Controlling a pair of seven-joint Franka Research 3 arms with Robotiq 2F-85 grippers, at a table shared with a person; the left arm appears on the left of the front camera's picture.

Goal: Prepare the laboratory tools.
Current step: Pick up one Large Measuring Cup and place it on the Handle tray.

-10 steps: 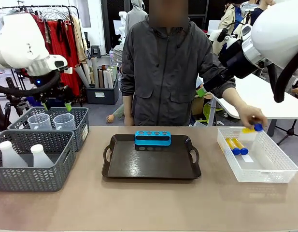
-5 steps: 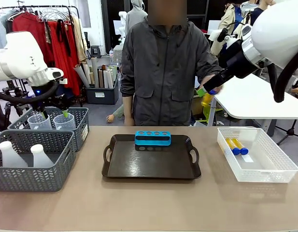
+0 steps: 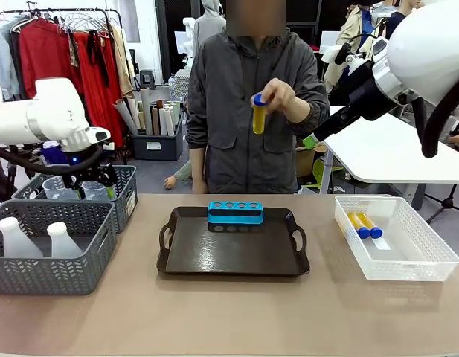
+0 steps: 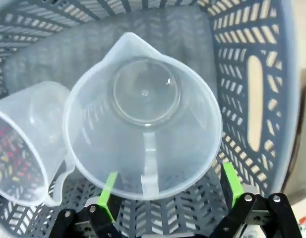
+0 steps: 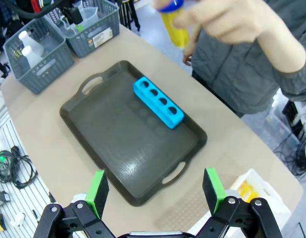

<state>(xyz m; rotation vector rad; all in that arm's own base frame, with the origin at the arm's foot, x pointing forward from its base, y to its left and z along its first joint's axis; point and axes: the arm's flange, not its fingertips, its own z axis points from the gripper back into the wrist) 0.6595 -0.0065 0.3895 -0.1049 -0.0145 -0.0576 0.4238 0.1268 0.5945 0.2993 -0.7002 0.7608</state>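
Aloft, person's hand (image 3: pixel 283 95) holds yellow tube (image 3: pixel 258 119) — cap up.

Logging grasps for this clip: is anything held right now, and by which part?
The person's hand holds a yellow tube near its blue-capped top. The left gripper and right gripper are open, gripping nothing.

The tube held aloft (image 3: pixel 258 117) is yellow with a blue cap, and the two tubes (image 3: pixel 363 224) in the clear, grid-patterned bin (image 3: pixel 430 260) match it. The tube rack (image 3: pixel 235 213) is bright blue. The tray (image 3: pixel 229 256) looks dark brown, perhaps black. The baskets (image 3: pixel 50 271) are grey with a chevron mesh. The beaker (image 4: pixel 143 124) is clear and the flasks (image 3: pixel 62 239) are milky white. The left end effector (image 4: pixel 168 174) and right end effector (image 5: pixel 155 188) are black with green pads (image 4: pixel 109 188). The table (image 3: pixel 229 320) is tan.
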